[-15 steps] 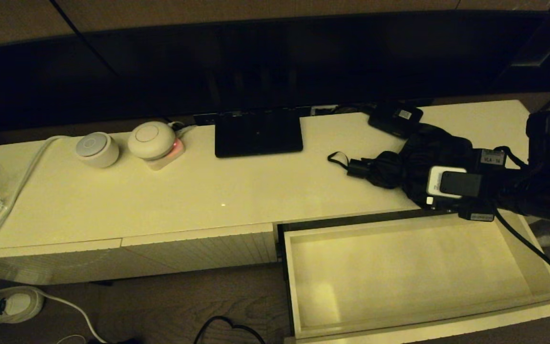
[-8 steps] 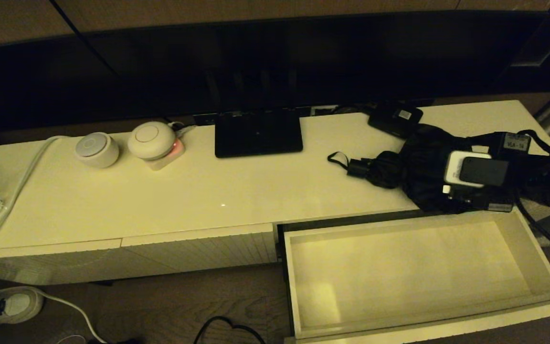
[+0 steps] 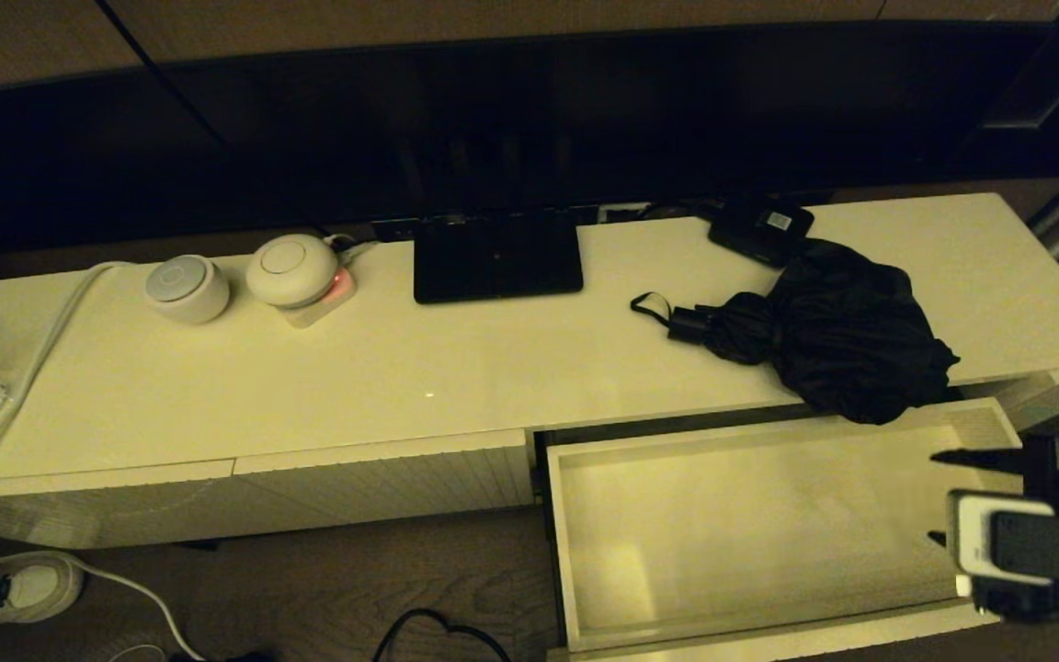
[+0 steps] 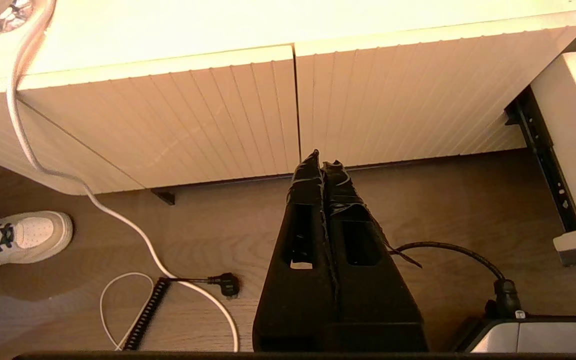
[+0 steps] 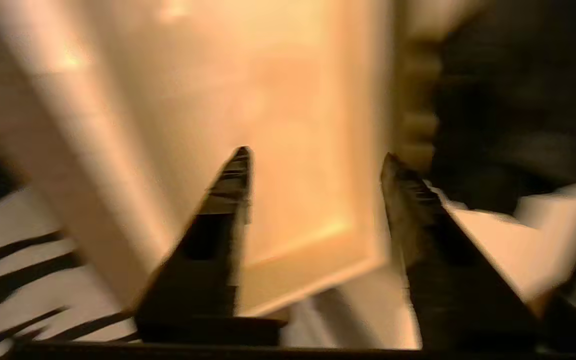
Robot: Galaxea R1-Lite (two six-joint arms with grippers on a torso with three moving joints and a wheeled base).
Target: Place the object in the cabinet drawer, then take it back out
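From the head view, the black compact umbrella (image 3: 837, 340) lies on the right part of the cream cabinet top (image 3: 456, 368), its loose canopy bunched into a crumpled mound whose near edge droops over the cabinet's front lip, just above the far right corner of the open drawer (image 3: 768, 524). Its short handle and small wrist loop (a thin black ring) point left. The drawer is pulled out, its pale interior bare. The right gripper (image 3: 939, 496) hangs over the drawer's near right corner, well apart from the umbrella, its fingers spread and holding nothing.

The left wrist view shows the left gripper (image 4: 322, 165) low over the wooden floor, near the ribbed cream front panels (image 4: 288, 110), fingers pressed together.

In the right wrist view, the right gripper's fingers (image 5: 228, 200) stand wide apart above the drawer's pale floor.
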